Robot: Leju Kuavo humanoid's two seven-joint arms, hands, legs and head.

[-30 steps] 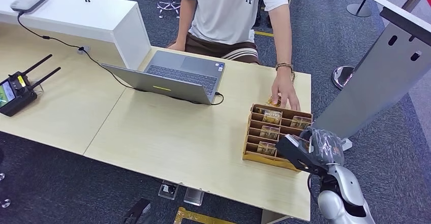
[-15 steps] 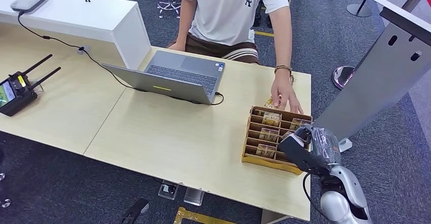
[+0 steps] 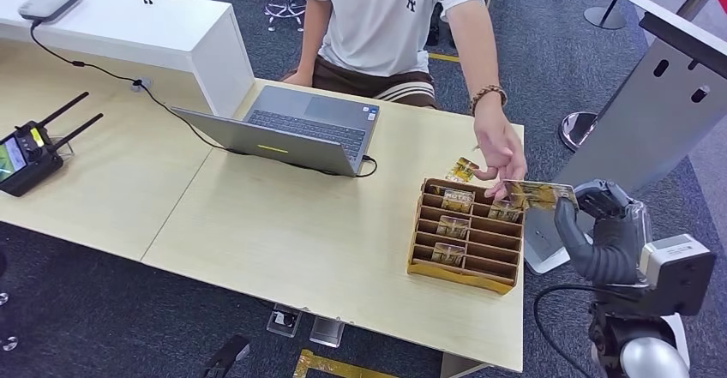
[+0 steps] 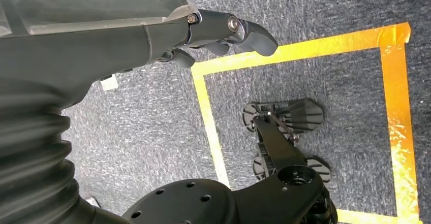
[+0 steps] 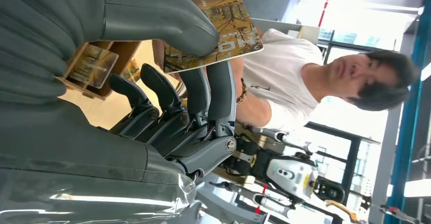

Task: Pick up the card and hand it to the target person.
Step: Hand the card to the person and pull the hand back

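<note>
- Head view: the right hand (image 3: 604,237) pinches a card (image 3: 538,194) by one end, raised beside the table's (image 3: 283,232) right edge, just past the wooden card rack (image 3: 465,234). The card lies nearly flat, and a person's hand (image 3: 501,151) touches its far end.
- Left wrist view: the left hand (image 4: 223,33) hangs over the carpet, grasping nothing, fingers loosely curled.
- Right wrist view: thumb (image 5: 167,13) above and fingers (image 5: 218,89) below clamp the brown-and-gold printed card (image 5: 216,26).

Right hand (image 3: 604,237) raised, thumb and fingers pinching the printed card (image 3: 538,194); left hand (image 4: 223,31) hangs, fingers loosely curled.
</note>
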